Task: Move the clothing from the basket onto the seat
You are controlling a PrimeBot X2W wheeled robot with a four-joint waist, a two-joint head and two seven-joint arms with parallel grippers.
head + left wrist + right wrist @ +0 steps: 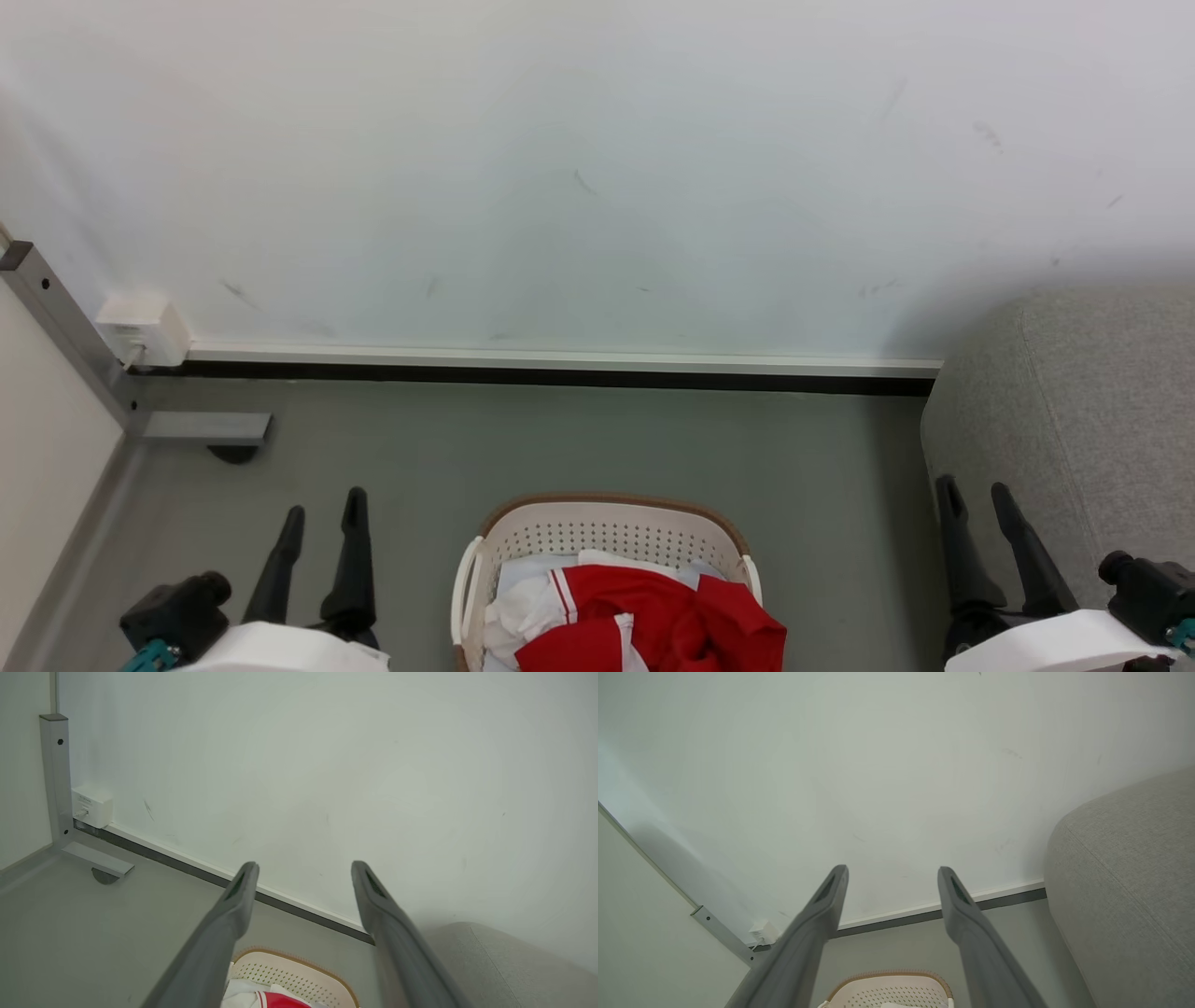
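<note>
A pale wall [560, 168] with faint scuff marks closes the far side, and a white skirting strip [560, 358] runs along its foot above a dark line. At the left a grey metal post [56, 322] slants down to a flat foot bracket [207, 427] on the grey floor [420, 467]. A small white box [145, 327] sits against the wall just beside the post. On the right the seat [1074, 420] — light-grey fabric with a rounded corner — comes up to the wall, and its side is just beside the right pincer [972, 485]. A strip of floor lies between the seat and the basket [607, 501], which stands at the bottom middle, between the two arms.

The basket is cream with perforated walls, a brown rim and white side handles. The clothing [653, 616] lies inside it: red fabric with white trim, bunched up, with one piece showing a striped white edge. Behind and beside it a pale bluish-white sheet [523, 571] lies in the far and left parts of the basket.

The left pincer [325, 504] hangs to the left of the basket, its fingers spread wide with nothing between them. The right pincer, in front of the seat's side, is likewise wide apart and empty. Both stand apart from the basket and the clothing — neither touches them.
</note>
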